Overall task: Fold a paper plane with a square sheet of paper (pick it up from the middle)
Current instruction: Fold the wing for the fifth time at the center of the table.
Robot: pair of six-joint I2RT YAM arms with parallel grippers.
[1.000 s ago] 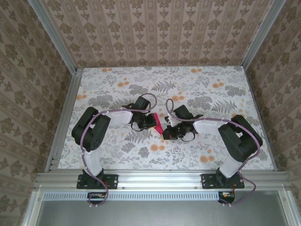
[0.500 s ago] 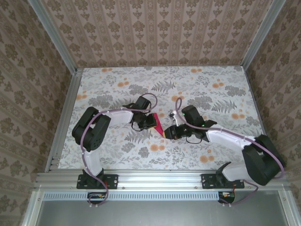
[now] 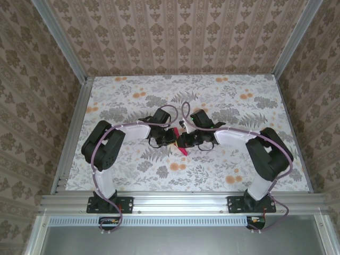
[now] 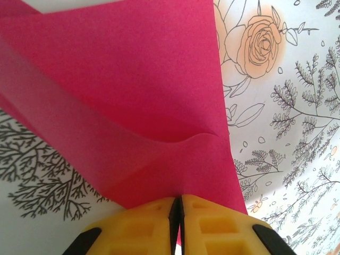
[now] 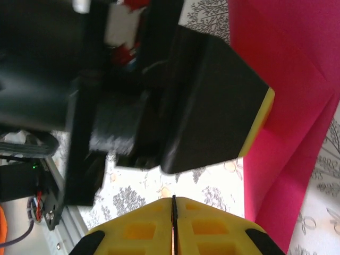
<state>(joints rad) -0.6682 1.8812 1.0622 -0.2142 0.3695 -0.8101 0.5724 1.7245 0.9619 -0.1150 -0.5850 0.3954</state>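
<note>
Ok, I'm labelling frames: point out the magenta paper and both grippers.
magenta paper (image 4: 133,79), left wrist view, on its flat upper layer.
left gripper (image 4: 177,208), left wrist view, on the seam between its shut yellow fingertips.
right gripper (image 5: 173,212), right wrist view, on the seam between its shut yellow fingertips.

Left pincer (image 4: 177,202) clamped tight, right pincer (image 5: 173,200) closed, tips close together, arms elbowed inward

No legible text, label, brand, number or sign on anything in view.
</note>
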